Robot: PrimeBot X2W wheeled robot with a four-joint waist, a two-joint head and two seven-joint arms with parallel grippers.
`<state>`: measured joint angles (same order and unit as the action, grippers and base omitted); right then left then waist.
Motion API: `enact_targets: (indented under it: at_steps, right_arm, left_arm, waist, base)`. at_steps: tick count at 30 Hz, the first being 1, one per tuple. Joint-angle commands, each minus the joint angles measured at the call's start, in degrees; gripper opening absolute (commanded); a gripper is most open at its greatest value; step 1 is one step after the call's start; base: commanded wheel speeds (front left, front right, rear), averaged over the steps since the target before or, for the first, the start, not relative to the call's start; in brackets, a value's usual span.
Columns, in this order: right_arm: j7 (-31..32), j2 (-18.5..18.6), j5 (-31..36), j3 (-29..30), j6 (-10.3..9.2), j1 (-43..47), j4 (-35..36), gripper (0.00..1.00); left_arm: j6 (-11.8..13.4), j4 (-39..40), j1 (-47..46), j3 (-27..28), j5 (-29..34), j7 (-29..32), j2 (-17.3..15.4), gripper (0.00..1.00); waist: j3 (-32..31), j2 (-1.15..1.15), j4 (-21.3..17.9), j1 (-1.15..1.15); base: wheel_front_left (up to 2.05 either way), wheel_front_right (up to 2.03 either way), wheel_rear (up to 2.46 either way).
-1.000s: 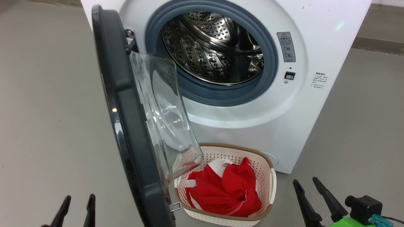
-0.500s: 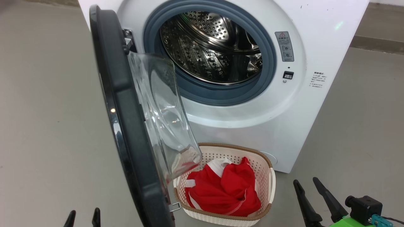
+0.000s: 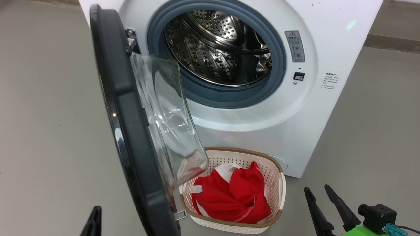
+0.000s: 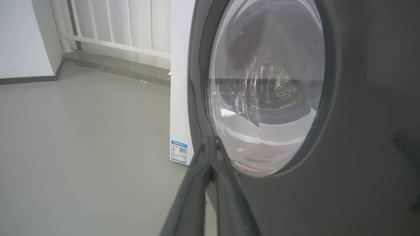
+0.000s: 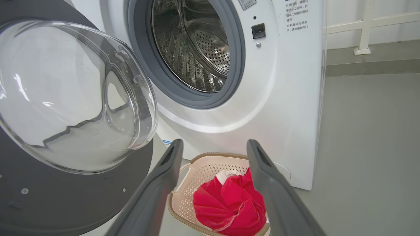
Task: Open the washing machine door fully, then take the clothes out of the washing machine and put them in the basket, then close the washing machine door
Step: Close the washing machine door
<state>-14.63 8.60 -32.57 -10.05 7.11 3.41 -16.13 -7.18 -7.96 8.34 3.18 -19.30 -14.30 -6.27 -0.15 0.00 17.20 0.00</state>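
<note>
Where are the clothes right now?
Head view, lower centre: the clothes lie in the basket on the floor before the washing machine, just right of the open door.

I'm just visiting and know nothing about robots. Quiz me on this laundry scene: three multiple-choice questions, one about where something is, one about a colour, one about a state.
1. Where are the red clothes?
A) in the drum
B) in the basket
C) on the floor

2. What colour is the rubber ring round the opening?
A) yellow
B) grey
C) green

3. The washing machine door is:
A) shut
B) off its hinge
C) swung open

Answers:
1 B, they lie heaped inside its perforated walls.
2 B, a grey band frames the opening.
3 C, it stands out from the machine, leaving the opening uncovered.
</note>
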Motion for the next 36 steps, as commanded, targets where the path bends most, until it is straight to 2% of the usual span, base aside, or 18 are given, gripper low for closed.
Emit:
enact_targets:
  at_steps: [1,8,16,28,36]
  right_arm:
    - [-0.37,0.49,0.32,-1.12,0.37,-1.50,1.22,1.00]
    - [-0.37,0.21,0.36,-1.14,0.37,-2.36,1.23,1.00]
    - [-0.37,-0.18,0.42,-1.08,0.37,-3.71,1.22,1.00]
    - [-0.37,-1.26,0.76,-0.47,0.37,-6.68,1.70,1.00]
    - [-0.37,-2.37,0.90,-0.18,0.37,-8.80,2.10,1.00]
  left_arm:
    - [-0.31,2.64,-2.14,0.80,-0.67,-0.70,-1.48,0.00]
    - [-0.31,8.03,-2.64,-7.42,-2.62,-0.70,-4.75,0.00]
    - [-0.31,10.71,-5.91,-14.47,-3.08,-0.70,-6.68,0.00]
    - [-0.31,9.37,-17.07,-23.83,-5.22,-0.70,-7.25,0.00]
    - [-0.31,2.99,-29.30,-27.54,-6.83,-0.70,-5.09,0.00]
  waist:
    - [0.31,0.00,-0.10,0.00]
    - [1.61,0.00,-1.04,0.00]
    - [3.87,0.00,-3.34,0.00]
    - [8.47,0.00,-10.13,0.00]
    - [12.29,0.00,-16.18,0.00]
  base:
    - [0.00,0.00,0.00]
    - [0.00,0.00,0.00]
    - [0.00,0.00,0.00]
    - [0.00,0.00,0.00]
    - [0.00,0.00,0.00]
